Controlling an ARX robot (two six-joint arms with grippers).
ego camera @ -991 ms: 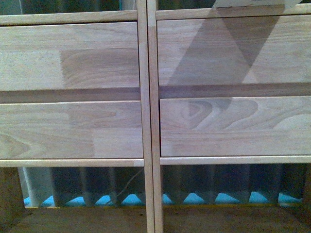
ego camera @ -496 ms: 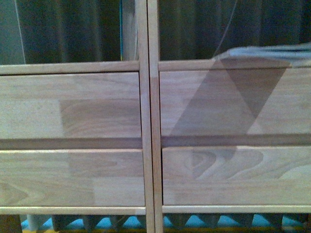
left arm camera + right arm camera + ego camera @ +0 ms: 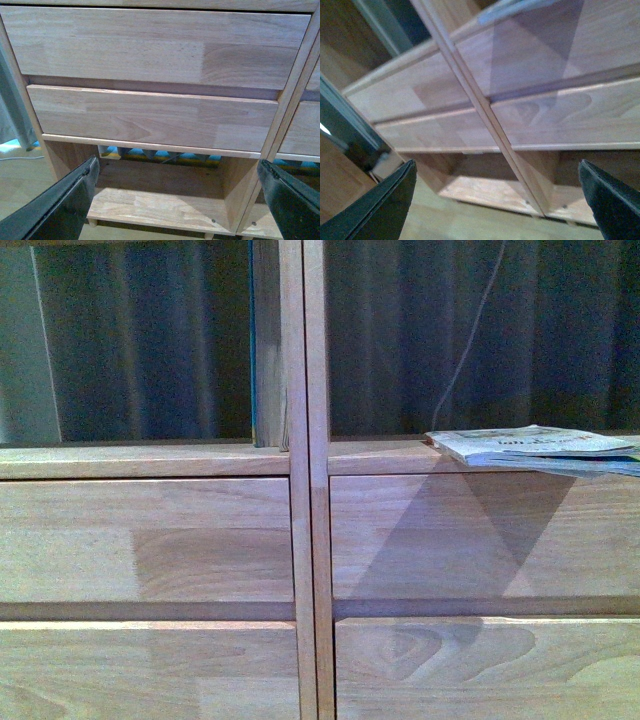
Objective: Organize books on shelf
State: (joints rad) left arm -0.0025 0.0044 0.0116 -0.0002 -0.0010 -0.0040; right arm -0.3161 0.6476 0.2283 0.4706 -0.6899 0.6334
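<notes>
Left gripper (image 3: 176,165) hangs before the lower part of the shelf (image 3: 305,490), its two dark fingers spread wide with nothing between them. The right gripper (image 3: 496,165) is likewise parted and empty, seen at a tilt before the same unit.

The books (image 3: 540,448), a small flat stack of pale white-blue softcovers, lie on the board of the right-hand open compartment, directly above the upper right drawer. Their near edges jut out past the front of that board. They throw a broad, wedge-shaped shadow (image 3: 450,540) down across the drawer below and onto the top of the next one.

The shelf is light jointed wood with visible grain and colour blocks. It has twin uprights side by side at its centre and plain, handle-free drawer fronts (image 3: 150,540) stacked two to a column. Beneath the drawers, in the left wrist view, a low open compartment (image 3: 160,200) sits above short peg legs.

A dark, pleated curtain (image 3: 150,340) shows through the open backs of the upper compartments, and a thin pale cable (image 3: 470,340) hangs in front of it on the right. The floor (image 3: 20,190) is pale wood. A blue strip (image 3: 150,154) shows behind the low compartment.
</notes>
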